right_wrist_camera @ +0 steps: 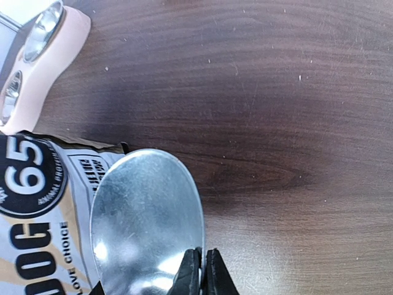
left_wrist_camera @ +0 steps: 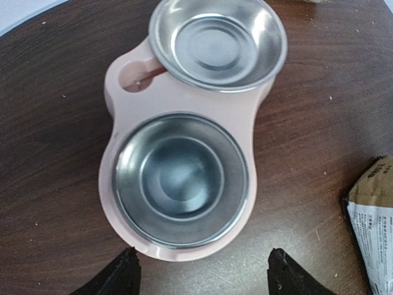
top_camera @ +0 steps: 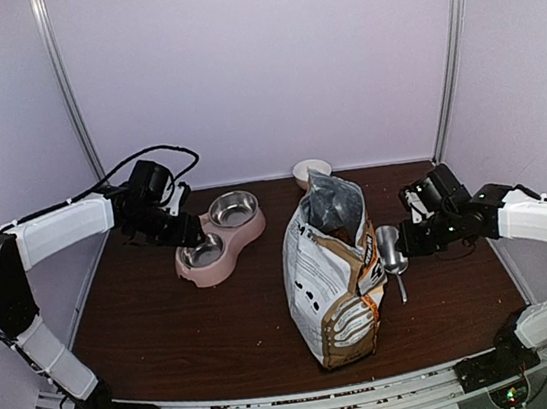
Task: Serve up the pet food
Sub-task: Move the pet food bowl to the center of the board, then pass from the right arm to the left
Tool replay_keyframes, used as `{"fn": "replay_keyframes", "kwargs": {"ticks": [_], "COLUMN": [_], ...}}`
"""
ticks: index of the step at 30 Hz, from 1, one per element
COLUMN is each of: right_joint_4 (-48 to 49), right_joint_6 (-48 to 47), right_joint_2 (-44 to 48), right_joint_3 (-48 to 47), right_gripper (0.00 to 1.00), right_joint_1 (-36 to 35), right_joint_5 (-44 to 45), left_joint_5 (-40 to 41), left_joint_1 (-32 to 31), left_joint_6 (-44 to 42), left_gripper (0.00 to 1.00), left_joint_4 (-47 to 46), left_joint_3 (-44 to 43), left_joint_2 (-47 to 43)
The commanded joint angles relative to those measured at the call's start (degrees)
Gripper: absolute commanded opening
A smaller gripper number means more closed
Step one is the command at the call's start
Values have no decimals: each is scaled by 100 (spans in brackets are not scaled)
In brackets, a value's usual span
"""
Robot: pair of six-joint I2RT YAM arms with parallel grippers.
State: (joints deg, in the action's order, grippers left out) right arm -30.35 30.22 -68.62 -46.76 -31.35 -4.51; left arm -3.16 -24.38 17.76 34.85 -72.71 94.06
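The pet food sits unseen inside the open bag, and the right tool, pinched thinly on the metal scoop, may lose it when digging, while the left tool waits apart over the pink feeder.

Feeder, pet food bag, scoop across the table
Feeder left; bag standing mid-table, a small bowl behind it; scoop just right of the bag

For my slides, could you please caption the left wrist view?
Open left claw above pink plastic feeder holding two empty round steel bowls, on dark wooden table.
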Motion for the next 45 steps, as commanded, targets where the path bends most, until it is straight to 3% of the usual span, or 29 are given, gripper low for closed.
{"fn": "replay_keyframes", "kwargs": {"ticks": [1,12,21,30,39,45], "right_joint_4": [-20,-423,-525,65,781,1151], "right_joint_6": [41,110,400,533,745,846], "right_joint_2": [375,1278,1569,1072,185,-173], "right_joint_3": [-54,-660,-2198,-3181,-3471,-3636], "right_gripper": [0,0,0,0,0,0], "right_joint_1": [23,-71,-617,-1839,-2525,-2821], "right_joint_5": [97,361,454,1337,1665,1961], "left_joint_5": [266,1015,1596,2521,2104,1667], "left_joint_1": [-289,-896,-2096,-3752,-4791,-4997], "left_joint_6": [306,1015,1709,2127,2504,2543], "left_gripper": [73,75,75,75,76,76], "left_joint_4": [-141,-469,-465,-781,-2407,-2808], "left_joint_3": [-48,696,802,247,340,16], "left_joint_2": [-355,-2307,-3388,-3330,-2864,-2195]}}
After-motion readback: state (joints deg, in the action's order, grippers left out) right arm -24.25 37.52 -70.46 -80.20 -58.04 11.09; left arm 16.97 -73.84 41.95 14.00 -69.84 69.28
